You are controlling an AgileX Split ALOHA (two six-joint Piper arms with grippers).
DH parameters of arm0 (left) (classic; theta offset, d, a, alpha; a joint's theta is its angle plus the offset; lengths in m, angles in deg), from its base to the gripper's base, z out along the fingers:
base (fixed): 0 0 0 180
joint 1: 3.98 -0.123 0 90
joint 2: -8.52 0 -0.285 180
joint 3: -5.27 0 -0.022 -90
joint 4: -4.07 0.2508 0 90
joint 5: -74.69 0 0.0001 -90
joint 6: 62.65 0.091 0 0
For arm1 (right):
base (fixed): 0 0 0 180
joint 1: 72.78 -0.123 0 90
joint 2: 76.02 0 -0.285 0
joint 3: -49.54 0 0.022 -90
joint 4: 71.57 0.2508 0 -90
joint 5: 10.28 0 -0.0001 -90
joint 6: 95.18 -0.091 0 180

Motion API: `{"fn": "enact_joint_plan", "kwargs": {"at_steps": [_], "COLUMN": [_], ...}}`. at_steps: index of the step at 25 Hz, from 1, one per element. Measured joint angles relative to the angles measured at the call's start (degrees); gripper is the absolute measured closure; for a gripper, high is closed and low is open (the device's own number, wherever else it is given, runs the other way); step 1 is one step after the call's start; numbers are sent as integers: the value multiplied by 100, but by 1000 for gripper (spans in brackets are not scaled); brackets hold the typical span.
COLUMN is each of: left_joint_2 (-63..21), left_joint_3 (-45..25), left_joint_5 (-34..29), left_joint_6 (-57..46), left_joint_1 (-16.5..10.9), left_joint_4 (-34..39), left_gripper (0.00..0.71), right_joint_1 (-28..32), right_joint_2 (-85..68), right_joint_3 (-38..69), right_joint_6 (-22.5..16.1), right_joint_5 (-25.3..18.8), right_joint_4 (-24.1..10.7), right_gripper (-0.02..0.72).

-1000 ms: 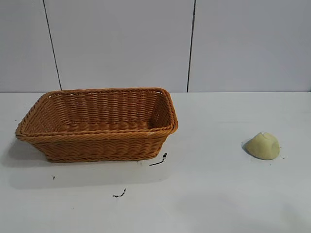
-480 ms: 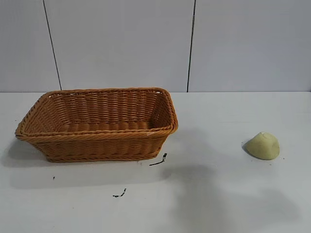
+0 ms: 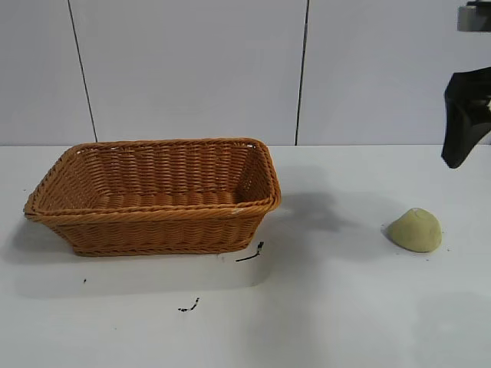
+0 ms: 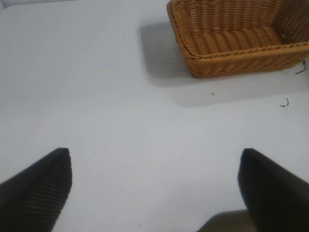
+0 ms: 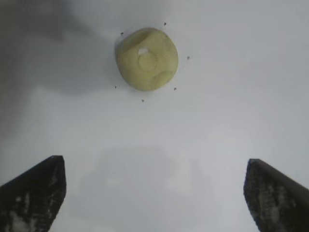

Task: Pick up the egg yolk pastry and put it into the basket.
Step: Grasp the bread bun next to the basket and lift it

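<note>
Right gripper (image 3: pixel 464 126) now in view, above egg yolk pastry (image 3: pixel 415 230)

The right gripper (image 5: pixel 153 193) hangs high with fingers spread wide; the left gripper (image 4: pixel 154 186) likewise.

White table (image 3: pixel 345 322) (black scuffs (image 3: pixel 249 254)); grey panelled wall (image 3: pixel 192 69)

basket (image 3: pixel 153 195) on the table (image 3: pixel 345 307) at nine o'clock, egg yolk pastry (image 3: pixel 415 229) on the table at three o'clock, well apart, right gripper (image 3: pixel 465 123) above the pastry at one o'clock
</note>
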Motion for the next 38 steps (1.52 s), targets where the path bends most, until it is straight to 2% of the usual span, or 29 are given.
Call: {"fn": "enact_joint_plan", "kwargs": {"at_steps": [5, 16, 30, 34, 38], "left_joint_2": [0, 0, 0, 0, 0], "left_joint_3": [0, 0, 0, 0, 0], "left_joint_5": [0, 0, 0, 0, 0], "left_joint_6": [0, 0, 0, 0, 0], "left_joint_1": [0, 0, 0, 0, 0], "left_joint_4": [0, 0, 0, 0, 0], "left_gripper": [14, 14, 14, 14, 14], "right_joint_1": [-115, -115, -115, -115, -115], "right_joint_2": [543, 1417, 1550, 1550, 1550], "right_joint_3": [-347, -371, -371, -371, -371], "right_joint_6": [39, 39, 39, 39, 39], "right_joint_5": [53, 626, 791, 687, 573], "right_joint_4": [13, 0, 0, 0, 0], "right_gripper": [10, 10, 14, 63, 211]}}
